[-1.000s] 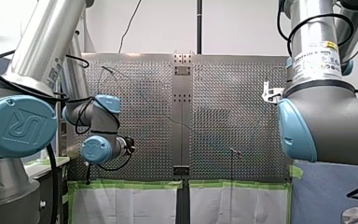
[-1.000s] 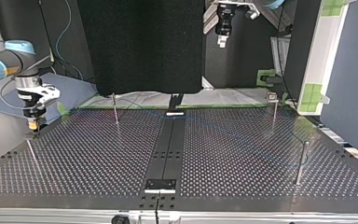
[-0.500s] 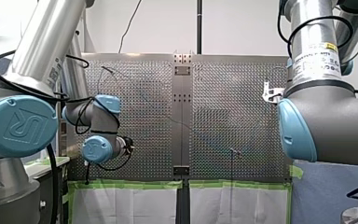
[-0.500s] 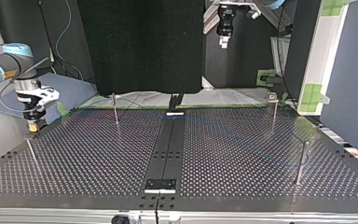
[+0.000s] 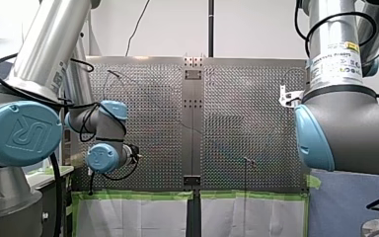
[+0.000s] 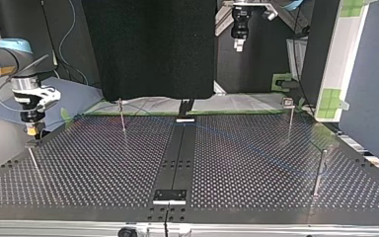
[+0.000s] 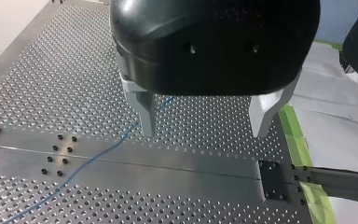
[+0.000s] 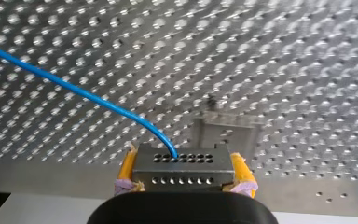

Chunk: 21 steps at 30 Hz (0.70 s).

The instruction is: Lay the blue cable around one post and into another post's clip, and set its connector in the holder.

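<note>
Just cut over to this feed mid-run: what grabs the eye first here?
In the right wrist view, my right gripper is shut on the metal connector, the blue cable arcing from it over the perforated table. In the left wrist view, my left gripper hangs open above the table, the cable passing beneath. The top view puts my right gripper just above a thin post.

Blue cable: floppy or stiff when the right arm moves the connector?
Probably limp but slightly springy: the blue cable leaves the connector in a smooth arc, no kinks. Likely light: it is thin and runs in a loose curve over the perforated table. It should trail rather than push; the right gripper, jaws shut on the connector, steers only that end.
</note>
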### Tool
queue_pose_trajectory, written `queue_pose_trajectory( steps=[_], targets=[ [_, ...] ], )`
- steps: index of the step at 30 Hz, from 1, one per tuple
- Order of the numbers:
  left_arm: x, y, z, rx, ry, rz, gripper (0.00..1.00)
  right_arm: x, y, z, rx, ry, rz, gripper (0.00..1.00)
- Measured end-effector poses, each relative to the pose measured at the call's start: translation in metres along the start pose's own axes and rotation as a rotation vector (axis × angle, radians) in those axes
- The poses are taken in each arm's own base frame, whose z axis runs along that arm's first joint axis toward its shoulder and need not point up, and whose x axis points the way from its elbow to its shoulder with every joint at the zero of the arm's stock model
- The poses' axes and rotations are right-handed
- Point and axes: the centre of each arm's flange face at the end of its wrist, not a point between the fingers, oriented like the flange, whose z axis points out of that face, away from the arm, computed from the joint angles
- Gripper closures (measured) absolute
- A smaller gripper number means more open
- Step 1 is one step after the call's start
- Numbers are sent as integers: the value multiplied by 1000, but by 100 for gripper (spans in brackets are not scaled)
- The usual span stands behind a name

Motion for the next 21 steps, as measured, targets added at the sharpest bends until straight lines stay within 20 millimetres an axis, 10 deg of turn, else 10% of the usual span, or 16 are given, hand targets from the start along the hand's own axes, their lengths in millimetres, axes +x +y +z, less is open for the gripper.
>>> queue_pose_trajectory(
  steps=[21],
  targets=[
    [2,3,0,-9,20,11,0,11,25,6,-2,34,91,100]
  ],
)
